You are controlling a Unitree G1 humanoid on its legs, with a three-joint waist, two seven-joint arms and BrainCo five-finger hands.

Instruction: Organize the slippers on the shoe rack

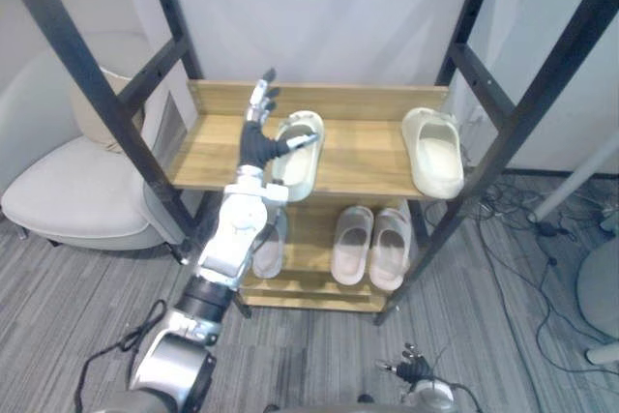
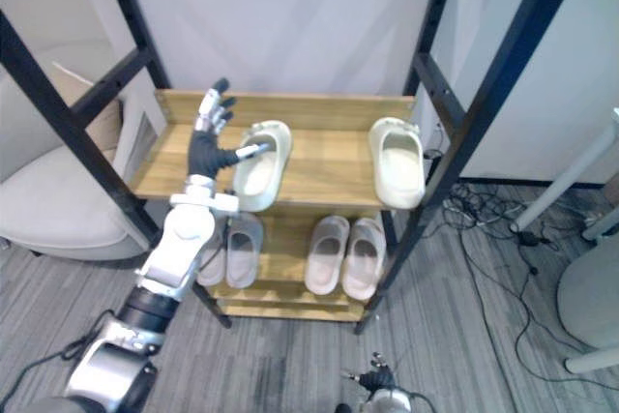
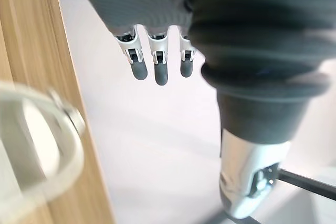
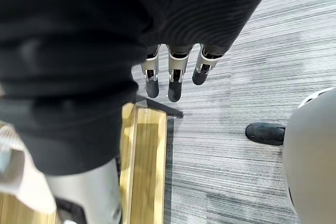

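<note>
Fingers of left robot hand spread open, thumb over cream slipper.

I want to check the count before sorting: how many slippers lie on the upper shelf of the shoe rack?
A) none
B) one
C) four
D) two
D: the upper shelf holds two cream slippers, the left slipper beside the left hand and the right slipper near the other end.
</note>
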